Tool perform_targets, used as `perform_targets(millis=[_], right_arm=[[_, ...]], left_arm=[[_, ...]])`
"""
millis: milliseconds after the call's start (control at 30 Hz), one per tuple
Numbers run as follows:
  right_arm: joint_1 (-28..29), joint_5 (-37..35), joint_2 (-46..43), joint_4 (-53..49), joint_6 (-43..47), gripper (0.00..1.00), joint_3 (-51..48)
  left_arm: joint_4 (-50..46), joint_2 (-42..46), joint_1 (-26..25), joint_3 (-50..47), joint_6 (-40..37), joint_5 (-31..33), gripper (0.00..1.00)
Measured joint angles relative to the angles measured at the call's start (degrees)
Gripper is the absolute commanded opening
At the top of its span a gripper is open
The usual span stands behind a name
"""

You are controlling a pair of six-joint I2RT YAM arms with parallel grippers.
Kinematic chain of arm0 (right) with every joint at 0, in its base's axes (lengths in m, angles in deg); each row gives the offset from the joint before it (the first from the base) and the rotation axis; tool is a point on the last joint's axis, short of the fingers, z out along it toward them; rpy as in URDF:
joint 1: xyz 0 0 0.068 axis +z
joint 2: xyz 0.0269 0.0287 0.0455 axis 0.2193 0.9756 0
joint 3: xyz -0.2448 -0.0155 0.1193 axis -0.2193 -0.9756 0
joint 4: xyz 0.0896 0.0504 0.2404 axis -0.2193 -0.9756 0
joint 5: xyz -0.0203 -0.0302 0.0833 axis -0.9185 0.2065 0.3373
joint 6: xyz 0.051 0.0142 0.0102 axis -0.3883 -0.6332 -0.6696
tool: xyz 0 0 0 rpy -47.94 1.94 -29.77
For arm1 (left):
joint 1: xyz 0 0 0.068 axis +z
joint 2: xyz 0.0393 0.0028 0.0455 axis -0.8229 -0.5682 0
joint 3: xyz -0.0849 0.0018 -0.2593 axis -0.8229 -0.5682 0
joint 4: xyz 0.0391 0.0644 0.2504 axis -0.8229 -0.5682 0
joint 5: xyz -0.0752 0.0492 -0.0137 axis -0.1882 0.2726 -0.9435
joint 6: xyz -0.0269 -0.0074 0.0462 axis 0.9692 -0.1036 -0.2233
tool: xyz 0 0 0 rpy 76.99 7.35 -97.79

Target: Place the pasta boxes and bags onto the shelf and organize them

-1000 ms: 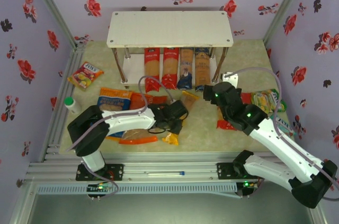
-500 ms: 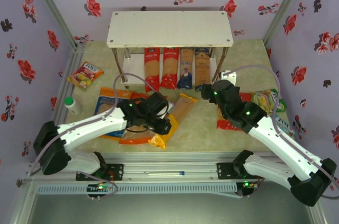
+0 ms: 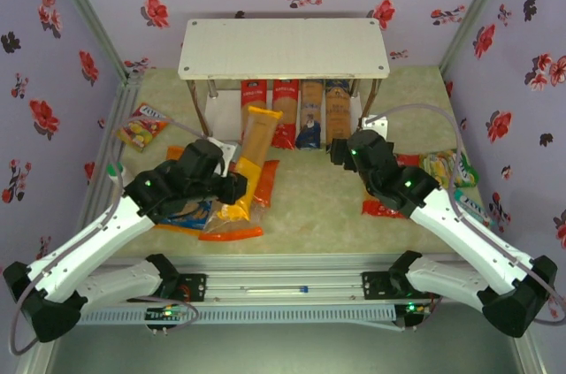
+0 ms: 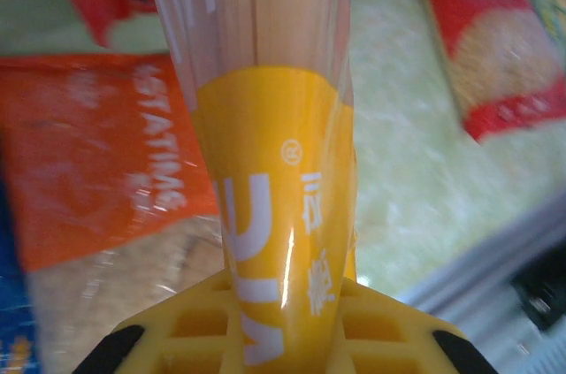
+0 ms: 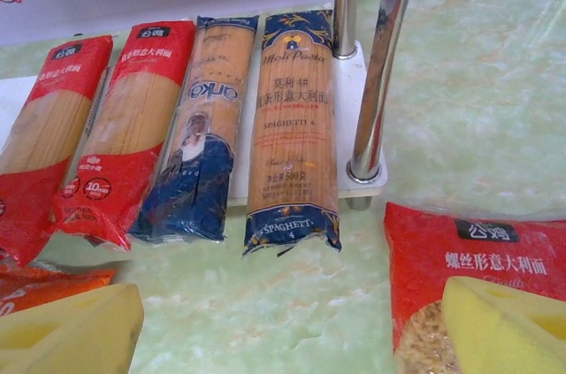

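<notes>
The left end effector (image 3: 232, 187) is clamped on the near end of the yellow pack (image 3: 252, 146). That leaves the long body pointing ahead at the shelf (image 3: 283, 47), I'd guess for the bare strip left of the four packs (image 3: 285, 113) lying side by side on the lower tier. Beneath it the orange bag (image 4: 88, 153) lies on the bench (image 3: 327, 202). The right end effector (image 3: 340, 151) gapes wide and empty just short of those packs, the red bag (image 5: 478, 250) by one finger, perhaps its next pick.
</notes>
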Motion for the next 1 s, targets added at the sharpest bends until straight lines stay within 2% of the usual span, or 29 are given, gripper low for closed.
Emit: perform_targets(millis=[233, 467, 1000], right_arm=[[0.85, 0.11, 1.18, -0.04, 0.2, 0.89, 1.68], [1.05, 0.09, 1.22, -0.07, 0.31, 0.89, 2.12], [1.05, 0.11, 3.26, -0.07, 1.73, 0.9, 3.39]], left_arm=[[1.25, -5.6, 8.28, 0.72, -2.95, 8.7, 0.0], [4.7, -15.19, 15.06, 2.75, -6.99, 10.73, 0.0], [12.87, -33.18, 19.58, 13.57, -12.22, 10.58, 0.0]])
